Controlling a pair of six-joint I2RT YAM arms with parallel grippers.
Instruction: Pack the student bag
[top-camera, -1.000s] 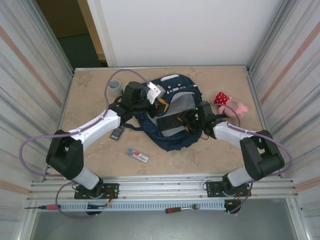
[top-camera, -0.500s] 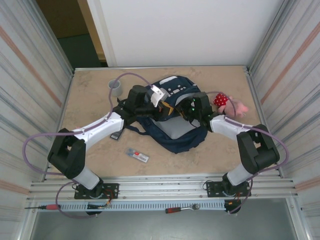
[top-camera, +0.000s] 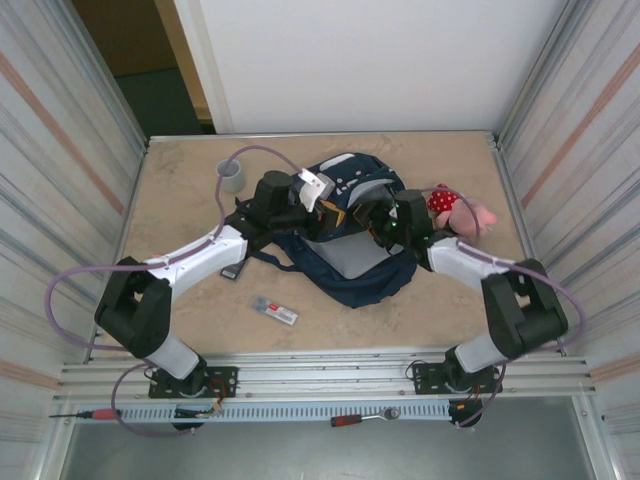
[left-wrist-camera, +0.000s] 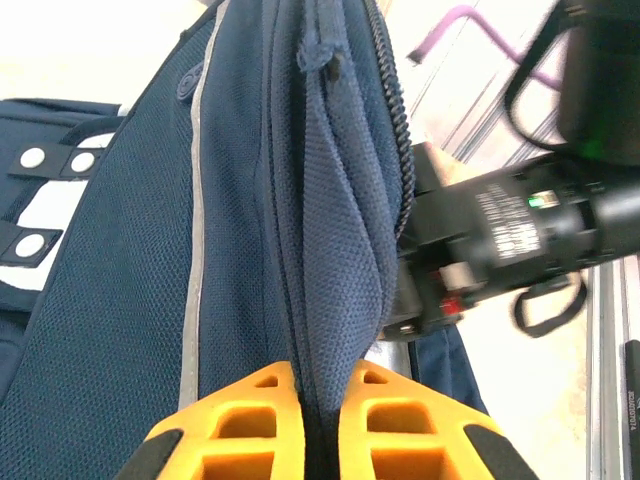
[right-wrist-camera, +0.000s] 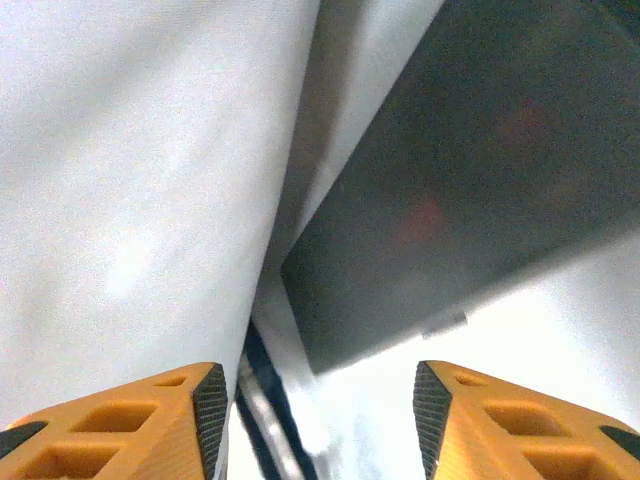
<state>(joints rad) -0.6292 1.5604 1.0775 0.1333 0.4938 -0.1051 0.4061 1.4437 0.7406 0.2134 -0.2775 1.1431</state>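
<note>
Evidently the packing is at an early stage. The left gripper (left-wrist-camera: 320, 385) has its orange fingers pinched tight on a fold of navy fabric beside the zip, lifting one lip of the student bag (left-wrist-camera: 240, 250). In the overhead view that grip sits at the left side of the bag's mouth, holding it open. The right gripper (right-wrist-camera: 320, 410) has its jaws apart with nothing between them. It points at pale grey material and a dark flat slab that is too close and blurred to identify. From above, the right gripper (top-camera: 375, 215) hovers at the bag's opening, on the side opposite the left gripper (top-camera: 322, 207).

The student bag (top-camera: 350, 285) lies in the middle of the table (top-camera: 180, 200), top end towards the far wall, with a grey panel showing in its mouth. Whether anything is already packed cannot be told.

Several things lie outside it:
- a pink plush toy (top-camera: 462, 210) just to its right
- a small dark item (top-camera: 235, 268) to its near left
- a flat packet (top-camera: 275, 311) to its near left
- a grey cylinder (top-camera: 232, 177) at the far left

By my reading, the opening is done and most of the loading remains, then the zipping.
</note>
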